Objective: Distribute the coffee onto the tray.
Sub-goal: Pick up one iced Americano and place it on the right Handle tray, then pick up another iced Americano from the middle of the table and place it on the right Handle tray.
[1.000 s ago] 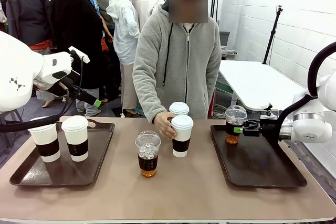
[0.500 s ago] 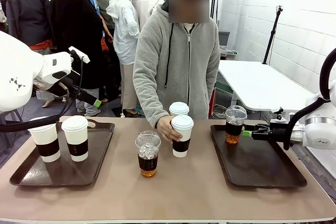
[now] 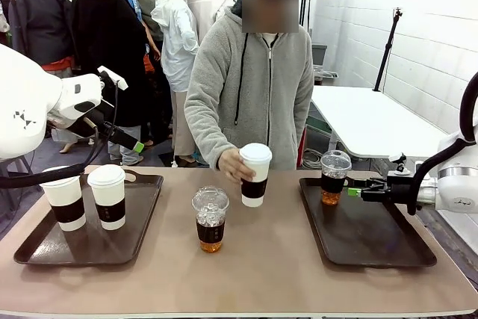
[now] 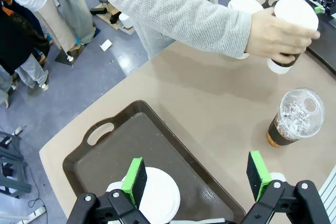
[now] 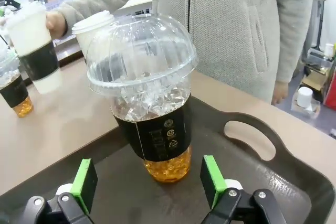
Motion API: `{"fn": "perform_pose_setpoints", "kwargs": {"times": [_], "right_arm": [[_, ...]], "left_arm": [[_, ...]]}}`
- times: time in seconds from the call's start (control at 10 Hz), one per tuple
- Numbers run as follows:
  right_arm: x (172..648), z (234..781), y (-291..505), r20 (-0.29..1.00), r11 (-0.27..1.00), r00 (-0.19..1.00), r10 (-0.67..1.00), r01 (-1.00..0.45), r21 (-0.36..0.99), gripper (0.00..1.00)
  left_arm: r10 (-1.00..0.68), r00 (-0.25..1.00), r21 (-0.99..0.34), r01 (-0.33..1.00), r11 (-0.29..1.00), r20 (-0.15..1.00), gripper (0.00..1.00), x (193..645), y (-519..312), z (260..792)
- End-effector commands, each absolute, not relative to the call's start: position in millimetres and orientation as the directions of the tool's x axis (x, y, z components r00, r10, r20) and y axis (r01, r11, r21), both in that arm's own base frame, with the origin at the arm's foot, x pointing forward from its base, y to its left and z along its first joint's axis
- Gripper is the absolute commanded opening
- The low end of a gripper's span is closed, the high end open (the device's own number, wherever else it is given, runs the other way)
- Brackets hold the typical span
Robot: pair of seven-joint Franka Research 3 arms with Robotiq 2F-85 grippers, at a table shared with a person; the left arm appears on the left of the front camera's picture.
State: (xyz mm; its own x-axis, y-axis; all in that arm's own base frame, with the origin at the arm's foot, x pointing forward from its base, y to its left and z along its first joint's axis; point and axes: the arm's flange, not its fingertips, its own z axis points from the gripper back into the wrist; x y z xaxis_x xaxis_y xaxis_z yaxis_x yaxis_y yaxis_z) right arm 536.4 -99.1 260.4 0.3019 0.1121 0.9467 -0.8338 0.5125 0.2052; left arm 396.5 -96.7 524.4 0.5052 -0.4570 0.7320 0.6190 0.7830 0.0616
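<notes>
Table (image 3: 254, 274) carries two trays (image 3: 146, 214), four paper cups (image 3: 108, 196), two iced cups (image 3: 210, 218). Right hand (image 5: 148, 179), open, has one iced cup just ahead, apart; left hand (image 4: 197, 179), open, hangs over two paper cups; a person (image 3: 254, 87) lifts one.

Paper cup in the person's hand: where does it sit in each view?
Front view: paper cup, centre, over the far edge of the table.
Left wrist view: paper cup, top right, in the person's hand.
Right wrist view: paper cup, upper left.
Shared landmark: the iced drink standing on the table, just below it in every view.
</notes>
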Motion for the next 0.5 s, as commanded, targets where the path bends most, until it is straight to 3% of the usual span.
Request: {"fn": "perform_pose_setpoints", "kwargs": {"times": [0.0,0.4], "right_arm": [[538.8,257.9,-100.7,0.950,0.513,0.300,0.085,-0.830,0.217,1.00],[538.8,257.9,-100.7,0.950,0.513,0.300,0.085,-0.830,0.217,1.00]], "left_arm": [[-0.458,0.511,0.059,0.618,0.784,0.727,1.00,398.5,-95.8,525.1],[-0.458,0.511,0.059,0.618,0.784,0.727,1.00,398.5,-95.8,525.1]]}}
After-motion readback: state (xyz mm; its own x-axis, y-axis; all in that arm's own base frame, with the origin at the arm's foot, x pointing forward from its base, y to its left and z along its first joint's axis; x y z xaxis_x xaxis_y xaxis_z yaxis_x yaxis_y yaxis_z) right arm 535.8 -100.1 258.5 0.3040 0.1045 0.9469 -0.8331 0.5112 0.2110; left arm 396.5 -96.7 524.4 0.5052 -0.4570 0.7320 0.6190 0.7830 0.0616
